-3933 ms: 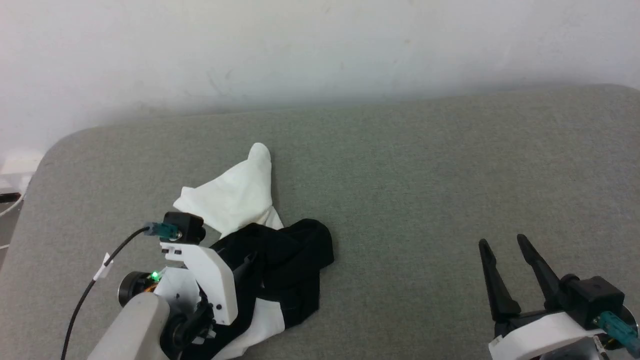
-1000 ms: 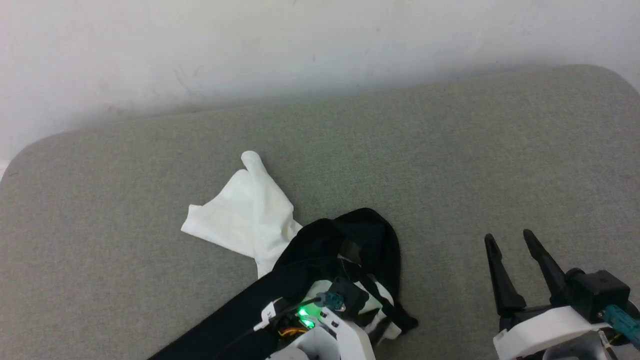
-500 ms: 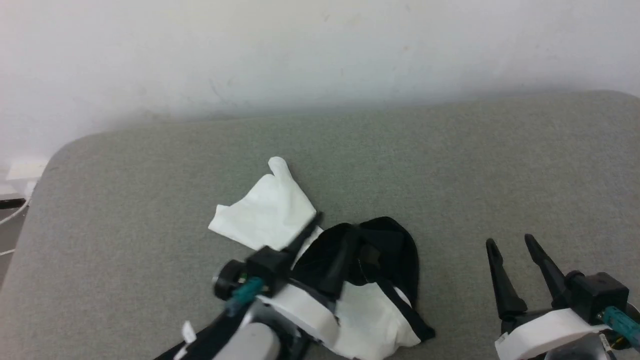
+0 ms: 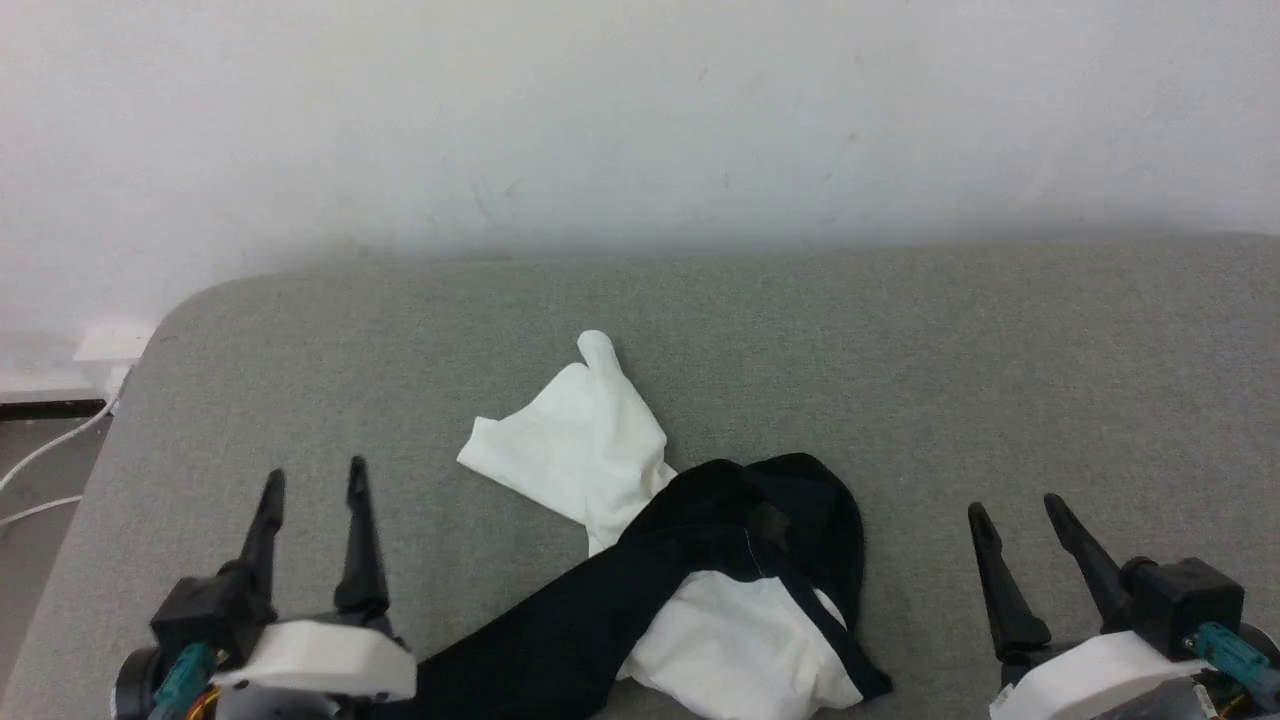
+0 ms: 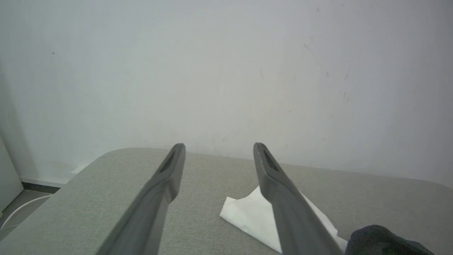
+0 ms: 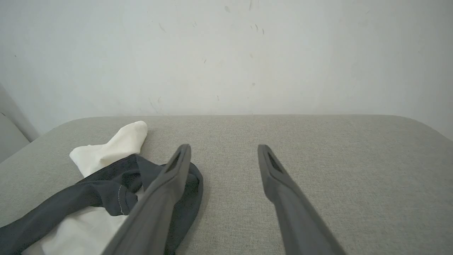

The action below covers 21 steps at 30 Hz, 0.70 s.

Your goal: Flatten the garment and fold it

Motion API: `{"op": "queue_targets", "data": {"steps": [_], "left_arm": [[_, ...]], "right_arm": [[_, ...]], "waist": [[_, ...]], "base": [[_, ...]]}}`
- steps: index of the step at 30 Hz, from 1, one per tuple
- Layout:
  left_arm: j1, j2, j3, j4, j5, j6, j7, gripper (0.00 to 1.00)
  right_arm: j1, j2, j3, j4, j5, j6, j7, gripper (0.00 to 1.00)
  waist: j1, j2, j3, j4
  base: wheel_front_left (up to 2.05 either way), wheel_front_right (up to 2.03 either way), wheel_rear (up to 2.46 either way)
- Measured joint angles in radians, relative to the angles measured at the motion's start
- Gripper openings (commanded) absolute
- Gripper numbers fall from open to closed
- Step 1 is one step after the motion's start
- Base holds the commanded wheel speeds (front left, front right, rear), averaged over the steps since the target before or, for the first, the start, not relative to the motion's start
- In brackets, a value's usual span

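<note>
On coarse grey cushion (image 4: 900, 380) — crumpled soft jersey garment (image 4: 600, 450).

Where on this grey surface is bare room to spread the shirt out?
Free: the stretch between the garment and the right gripper, and the far strip along the wall. Crowded: the near middle, where the garment lies bunched.

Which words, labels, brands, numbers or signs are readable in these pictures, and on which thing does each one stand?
No text can be read.
The garment is plain white and black cloth, no print or tag visible.
The left gripper and right gripper carry no legible marking.
The wall and grey surface bear no writing.
</note>
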Motion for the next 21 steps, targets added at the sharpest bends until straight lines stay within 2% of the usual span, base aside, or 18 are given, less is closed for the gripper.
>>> {"op": "queue_targets", "data": {"steps": [5,11,21], "left_arm": [[0.114,0.022,0.081,-0.035,0.014,0.009,0.000,1.00],[0.158,0.024,0.067,-0.054,0.023,0.003,0.000,1.00],[0.087,-0.010,0.006,-0.021,0.023,-0.036,0.001,1.00]], "right_arm": [[-0.007,0.000,-0.004,0.040,0.000,0.000,0.042,1.00],[-0.133,-0.001,0.017,0.175,-0.008,0.000,0.178,1.00],[-0.437,0.000,0.243,0.384,-0.007,0.000,0.492,1.00]], "waist": [[0.0000,0.0001,-0.001,0.014],[0.0000,0.0000,0.011,0.047],[0.0001,0.0000,0.053,0.118]], "base": [[0.00,0.00,0.00],[0.00,0.00,0.00],[0.00,0.00,0.00]]}}
